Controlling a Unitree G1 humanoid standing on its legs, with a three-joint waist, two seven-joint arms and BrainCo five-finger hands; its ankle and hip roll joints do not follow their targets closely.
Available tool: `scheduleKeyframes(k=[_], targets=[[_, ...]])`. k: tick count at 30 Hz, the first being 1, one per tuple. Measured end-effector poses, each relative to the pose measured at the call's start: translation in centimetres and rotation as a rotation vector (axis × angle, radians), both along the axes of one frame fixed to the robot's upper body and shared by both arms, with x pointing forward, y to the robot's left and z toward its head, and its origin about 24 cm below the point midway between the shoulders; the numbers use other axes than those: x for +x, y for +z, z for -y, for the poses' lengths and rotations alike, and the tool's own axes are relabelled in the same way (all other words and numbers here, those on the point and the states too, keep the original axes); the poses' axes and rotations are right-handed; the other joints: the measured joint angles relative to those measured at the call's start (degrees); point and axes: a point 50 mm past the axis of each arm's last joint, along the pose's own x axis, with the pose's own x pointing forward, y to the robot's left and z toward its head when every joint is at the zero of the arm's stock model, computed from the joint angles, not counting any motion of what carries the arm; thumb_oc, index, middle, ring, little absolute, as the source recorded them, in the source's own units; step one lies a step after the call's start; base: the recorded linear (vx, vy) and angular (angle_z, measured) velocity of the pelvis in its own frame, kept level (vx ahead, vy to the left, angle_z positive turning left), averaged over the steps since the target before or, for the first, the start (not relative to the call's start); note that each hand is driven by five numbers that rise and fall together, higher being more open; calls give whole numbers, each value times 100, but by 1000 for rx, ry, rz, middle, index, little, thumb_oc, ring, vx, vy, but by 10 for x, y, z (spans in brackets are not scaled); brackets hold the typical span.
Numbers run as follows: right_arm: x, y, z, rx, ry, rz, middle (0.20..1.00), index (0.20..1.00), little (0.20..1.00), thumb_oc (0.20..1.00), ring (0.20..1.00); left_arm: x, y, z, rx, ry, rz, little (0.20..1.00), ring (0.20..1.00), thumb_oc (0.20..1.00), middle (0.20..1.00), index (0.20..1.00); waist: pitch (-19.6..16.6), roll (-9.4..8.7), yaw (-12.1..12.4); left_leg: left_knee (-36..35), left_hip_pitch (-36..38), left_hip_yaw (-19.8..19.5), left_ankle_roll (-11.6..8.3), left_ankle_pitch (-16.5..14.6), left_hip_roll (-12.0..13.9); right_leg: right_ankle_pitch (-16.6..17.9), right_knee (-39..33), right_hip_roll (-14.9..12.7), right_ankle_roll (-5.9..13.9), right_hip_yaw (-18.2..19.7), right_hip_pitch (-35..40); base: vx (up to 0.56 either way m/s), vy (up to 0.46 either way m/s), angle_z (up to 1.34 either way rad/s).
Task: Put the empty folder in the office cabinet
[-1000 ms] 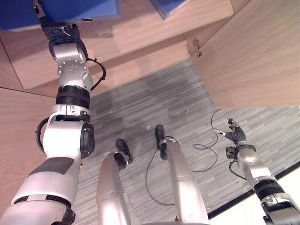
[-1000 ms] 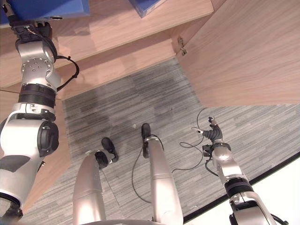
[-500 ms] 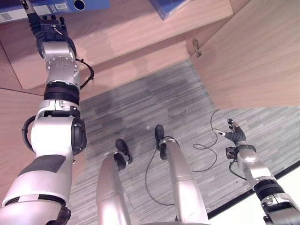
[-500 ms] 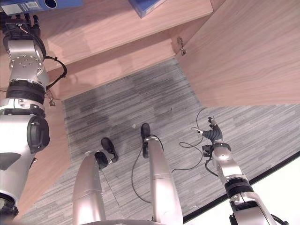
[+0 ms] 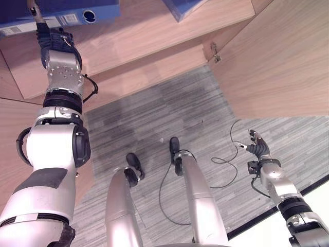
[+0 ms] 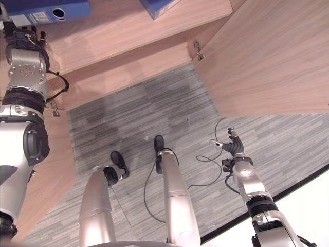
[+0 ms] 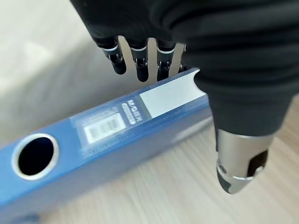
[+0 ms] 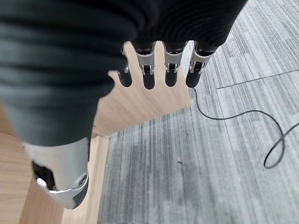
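A blue folder point(image 5: 72, 9) with a ring hole and a white label on its spine point(image 7: 117, 140) lies on the wooden cabinet shelf point(image 5: 154, 36) at the far left. My left hand point(image 5: 51, 37) reaches up to its end. In the left wrist view the fingers point(image 7: 140, 56) stand straight past the folder's far edge. The thumb point(image 7: 238, 158) hangs on the near side, with a gap to the spine. The folder's spine lies between the fingers and the thumb. My right hand point(image 5: 257, 146) hangs low at the right over the carpet, open and holding nothing point(image 8: 154, 65).
A second blue folder point(image 5: 182, 6) lies further right on the same shelf. The cabinet's open door point(image 5: 277, 62) juts out at the right, and another wooden door panel point(image 5: 13, 139) stands at the left. Grey carpet point(image 5: 169, 108) lies below.
My left arm has swung left along the shelf. The folder showed its broad blue face a second ago and now shows its spine and ring hole. The right arm has not moved.
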Motion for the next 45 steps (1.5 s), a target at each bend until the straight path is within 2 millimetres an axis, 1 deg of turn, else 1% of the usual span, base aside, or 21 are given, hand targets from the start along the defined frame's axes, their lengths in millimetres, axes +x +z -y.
scheduleKeyframes(k=[6,7,10,11,13,19,20,22,23,25,26,27,30,33,34,37,40,41,42,44,45], targets=[[0,0,0,1,7,-3,1000,1000,1000,1000,1000,3,5,7,106,-51,-12,1000,1000,1000,1000,1000,-35,-55,-16,27,-2,5,1,0,0,11,-8,1,3,3,1,0,0,0],[0,0,0,1,10,-3,1000,1000,1000,1000,1000,3,6,4,127,-56,-29,1000,1000,1000,1000,1000,-35,-55,-26,29,-2,6,1,0,0,17,-10,1,3,4,2,0,0,0],[1,2,1,-1,17,-4,1000,1000,1000,1000,1000,-4,7,-20,235,-26,-110,1000,1000,1000,1000,1000,-36,-55,-137,38,-1,13,1,-1,5,27,-13,9,8,19,1,0,0,0],[0,1,6,-10,8,-14,1000,1000,1000,1000,1000,-6,7,-26,315,-26,-147,1000,1000,1000,1000,1000,-37,-52,-149,40,-1,21,1,0,11,38,-23,15,12,24,0,-19,18,-4],[-2,1,14,-21,-15,-30,1000,1000,1000,1000,1000,-9,5,-34,410,-31,-200,1000,1000,1000,1000,1000,-43,-52,-146,40,-2,26,1,-1,19,45,-28,22,13,32,-1,-7,6,-2],[-2,5,20,-18,-26,-29,1000,1000,1000,1000,1000,-12,3,-40,532,-46,-248,1000,1000,1000,1000,1000,-57,-52,-142,50,-10,28,1,0,22,55,-29,22,5,30,-7,0,0,0],[-2,7,23,-26,-31,-27,1000,1000,1000,1000,1000,-13,3,-43,608,-41,-283,1000,1000,1000,1000,1000,-64,-50,-142,54,-21,28,2,-1,23,55,-25,22,4,31,-17,0,0,0],[-3,8,30,-40,-47,-36,1000,1000,1000,1000,1000,-14,2,-44,685,-40,-321,1000,1000,1000,1000,1000,-65,-52,-125,59,-29,24,2,0,24,56,-21,19,3,27,-20,0,0,0],[-3,9,33,-44,-52,-37,1000,1000,1000,1000,1000,-15,0,-46,724,-37,-345,1000,1000,1000,1000,1000,-70,-48,-100,63,-33,23,2,0,23,55,-14,17,2,27,-21,0,0,0],[-3,8,36,-45,-62,-48,1000,1000,1000,1000,1000,-19,-11,-58,763,-23,-409,1000,1000,1000,1000,1000,-133,-45,-129,37,-41,36,3,-2,24,54,-15,15,2,36,-41,0,0,0],[-5,5,38,-45,-70,-63,1000,1000,1000,1000,1000,-21,-22,-63,795,-19,-459,1000,1000,1000,1000,1000,-199,-43,-113,10,-45,37,3,-2,24,48,-19,14,-7,34,-50,0,0,0],[-6,4,39,-45,-70,-67,1000,1000,1000,1000,1000,-22,-27,-64,816,-18,-482,1000,1000,1000,1000,1000,-226,-40,-108,4,-44,36,2,-2,24,46,-21,14,-9,31,-51,0,0,0],[-5,9,43,-59,-66,-59,1000,1000,1000,1000,1000,-22,-32,-65,913,-8,-543,1000,1000,1000,1000,1000,-249,-42,-86,5,-49,36,2,-2,24,40,-20,2,-18,17,-49,0,0,0],[-4,18,49,-91,-64,-36,1000,1000,1000,1000,1000,-20,-24,-61,1158,32,-657,1000,1000,1000,1000,1000,-254,-44,-87,16,-62,28,3,-1,24,45,-15,-6,-12,6,-49,0,0,0],[-4,20,51,-97,-65,-33,1000,1000,1000,1000,1000,-20,-22,-61,1204,41,-676,1000,1000,1000,1000,1000,-256,-45,-90,18,-68,21,3,-2,24,44,-15,-6,-13,0,-49,0,0,0],[-4,25,54,-121,-53,-33,1000,1000,1000,1000,1000,-18,-8,-55,1603,163,-877,1000,1000,1000,1000,1000,-298,-42,-145,66,-186,-32,4,-1,30,47,-4,-5,-15,-50,-114,-6,5,1],[-1,26,50,-133,-32,-33,1000,1000,1000,1000,1000,-17,-3,-51,1732,222,-948,1000,1000,1000,1000,1000,-311,-58,-195,106,-189,-30,5,-1,37,51,-11,-3,-11,-54,-115,0,0,0],[2,27,47,-145,-11,-32,1000,1000,1000,1000,1000,-16,2,-49,1797,248,-978,1000,1000,1000,1000,1000,-319,-71,-221,116,-192,-31,5,-1,37,53,-8,-3,-9,-53,-115,0,0,0],[4,29,43,-150,3,-24,1000,1000,1000,1000,1000,-16,8,-46,1862,275,-998,1000,1000,1000,1000,1000,-324,-78,-243,126,-201,-33,6,-2,37,54,-5,-2,-7,-54,-121,-5,41,0],[10,38,35,-172,48,12,1000,1000,1000,1000,1000,-16,32,-37,2038,373,-1036,1000,1000,1000,1000,1000,-326,-81,-302,126,-216,-27,17,-8,39,61,-7,-6,0,-48,-133,-5,37,-1],[11,41,35,-201,63,13,1000,1000,1000,1000,1000,-16,51,-28,2142,447,-1036,1000,1000,1000,1000,1000,-326,-81,-298,109,-229,-24,26,-14,39,64,-4,-4,5,-41,-142,0,0,0]])
